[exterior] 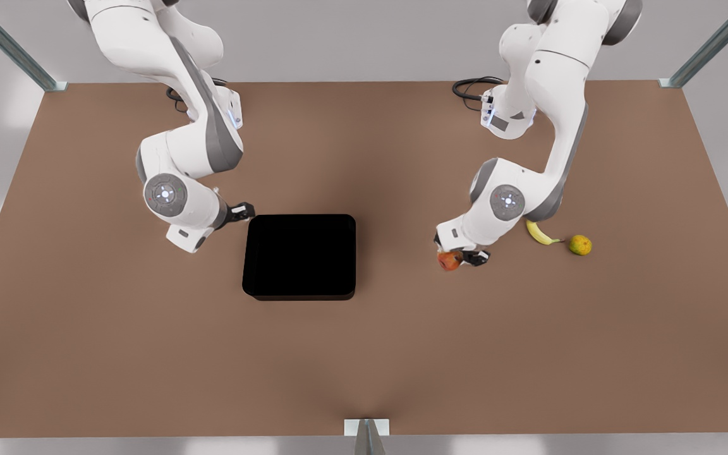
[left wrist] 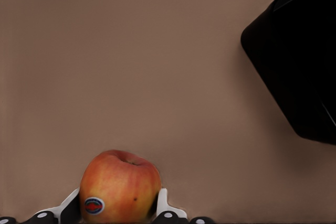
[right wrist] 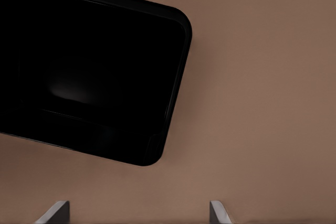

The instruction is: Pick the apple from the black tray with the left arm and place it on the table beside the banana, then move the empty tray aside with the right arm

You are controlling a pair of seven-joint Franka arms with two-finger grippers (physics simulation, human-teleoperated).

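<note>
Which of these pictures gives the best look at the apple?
The left wrist view: the apple is close up between the left gripper fingers, sticker and stem dimple showing. The front view shows the apple small, partly hidden by that arm. The right wrist view faces the black tray.

The red-orange apple (exterior: 448,260), bearing a blue sticker, sits upright, off the tray. The empty glossy black tray (exterior: 299,256) lies flat at mid-table (exterior: 364,354). The curved yellow banana (exterior: 539,233) lies near the apple, apart from it.
</note>
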